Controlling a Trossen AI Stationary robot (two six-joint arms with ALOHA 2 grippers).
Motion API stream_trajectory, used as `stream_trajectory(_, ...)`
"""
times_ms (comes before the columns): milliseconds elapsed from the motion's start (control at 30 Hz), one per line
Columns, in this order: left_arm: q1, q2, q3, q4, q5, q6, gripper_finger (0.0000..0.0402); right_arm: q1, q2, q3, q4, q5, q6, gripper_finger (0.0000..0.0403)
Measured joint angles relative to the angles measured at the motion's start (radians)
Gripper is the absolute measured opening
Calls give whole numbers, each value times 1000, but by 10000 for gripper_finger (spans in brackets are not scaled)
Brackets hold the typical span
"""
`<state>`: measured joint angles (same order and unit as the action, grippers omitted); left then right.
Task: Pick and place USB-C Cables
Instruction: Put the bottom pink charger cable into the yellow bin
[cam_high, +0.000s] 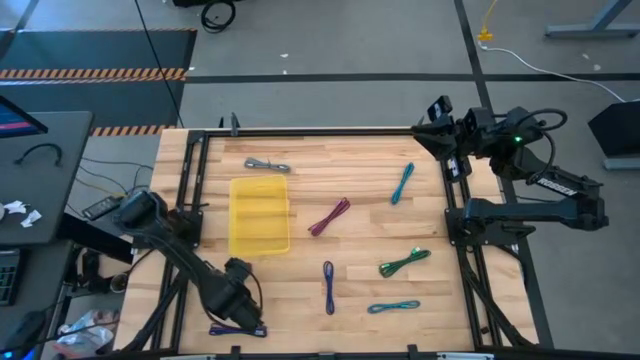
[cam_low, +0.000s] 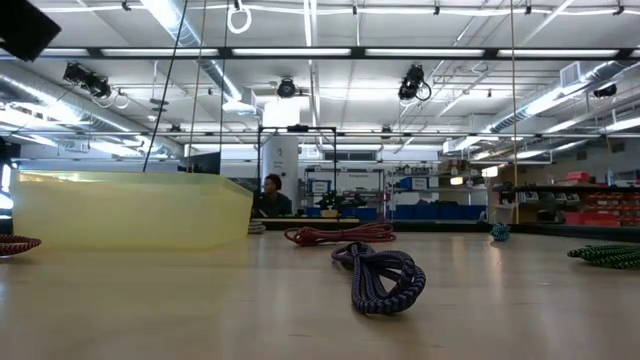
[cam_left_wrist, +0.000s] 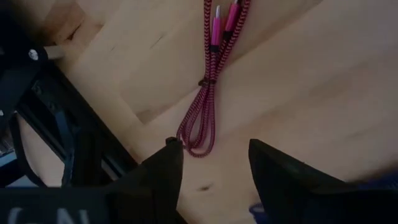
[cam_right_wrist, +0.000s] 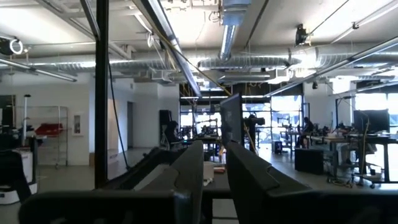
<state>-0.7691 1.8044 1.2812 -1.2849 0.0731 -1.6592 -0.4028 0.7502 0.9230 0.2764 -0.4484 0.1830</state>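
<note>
Several short USB-C cable bundles lie flat on the wooden table: grey (cam_high: 267, 165), maroon (cam_high: 330, 215), teal (cam_high: 402, 183), green (cam_high: 405, 262), blue-purple (cam_high: 328, 285) (cam_low: 380, 275), another teal (cam_high: 393, 307) and purple (cam_high: 232, 330). My left gripper (cam_high: 243, 315) hovers low at the near left corner. It is open (cam_left_wrist: 214, 144), its fingers standing on either side of the loop end of a pink-and-black braided bundle (cam_left_wrist: 202, 124) without touching it. My right gripper (cam_high: 440, 115) (cam_right_wrist: 214, 149) waits at the far right corner, pointing level into the room, open by a narrow gap.
A flat yellow tray (cam_high: 238, 215) (cam_low: 130, 210) sits left of centre. Black frame rails (cam_left_wrist: 68, 124) run along the table's left and right sides, close beside my left gripper. A red bundle (cam_low: 15, 243) shows at the low view's left edge. A person sits far behind the table.
</note>
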Motion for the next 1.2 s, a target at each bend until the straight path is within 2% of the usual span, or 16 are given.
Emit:
stream_trajectory(233, -1, 42, -9, 37, 0, -18, 190, -1, 0, 0, 11, -3, 0, 76)
stream_trajectory(667, 3, 25, -231, 278, 8, -59, 190, -1, -10, 1, 45, -28, 27, 76)
stream_trajectory(900, 27, 20, -281, 346, 25, -54, 189, -1, -11, 1, 45, -23, 27, 76)
stream_trajectory(1000, 30, 20, -284, 359, 40, -55, 171, -1, -11, 1, 45, -21, 27, 75)
stream_trajectory(1200, 33, 4, -291, 390, 53, -57, 90, -1, -11, 1, 51, -21, 26, 76)
